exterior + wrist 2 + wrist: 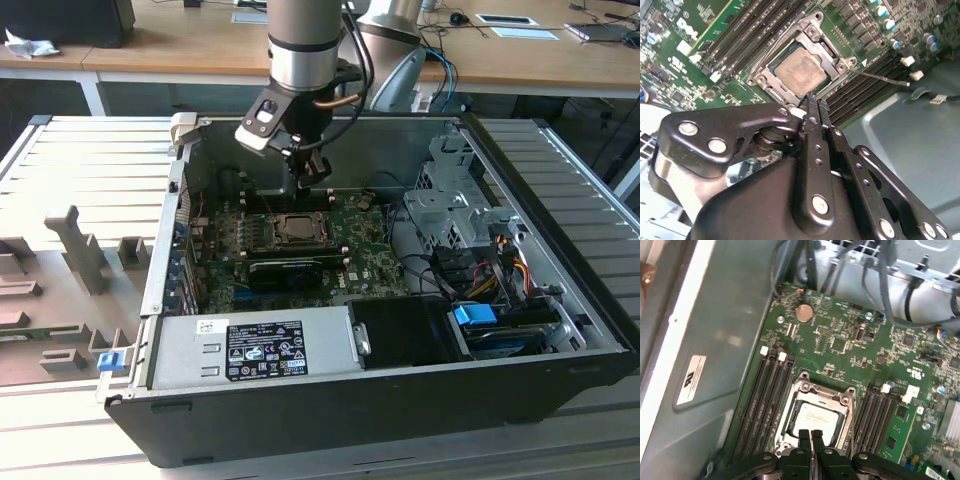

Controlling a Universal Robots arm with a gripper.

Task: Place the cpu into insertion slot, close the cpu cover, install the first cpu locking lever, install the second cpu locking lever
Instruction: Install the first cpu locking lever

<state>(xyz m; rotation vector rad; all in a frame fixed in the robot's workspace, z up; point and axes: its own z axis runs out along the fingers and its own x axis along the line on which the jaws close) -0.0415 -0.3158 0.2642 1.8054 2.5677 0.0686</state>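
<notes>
cpu seated, cover down, one lever loose: slip risk

the gripper [312, 178] hangs in the upper middle of the exterior view, inside the open computer case [420, 405], just above the socket. in the second wrist view its fingers [813, 135] are clenched, most likely with something thin between them, the tips just beside the edge of the cpu cover [840, 64]. the cpu [799, 70] lies flat in the socket with the cover lying over its rim. one locking lever [880, 77] stands out loose across the memory slots [855, 97] (whether the other lever is latched, i cannot tell).

judged risks:
- the closed tips, pressing a thin springy rod, could slide off and strike the motherboard [685, 65] or the slots.
- a lever pushed down beside its hook would leave the cover unclamped.
- force on the cover itself could load the cpu unevenly.
</notes>
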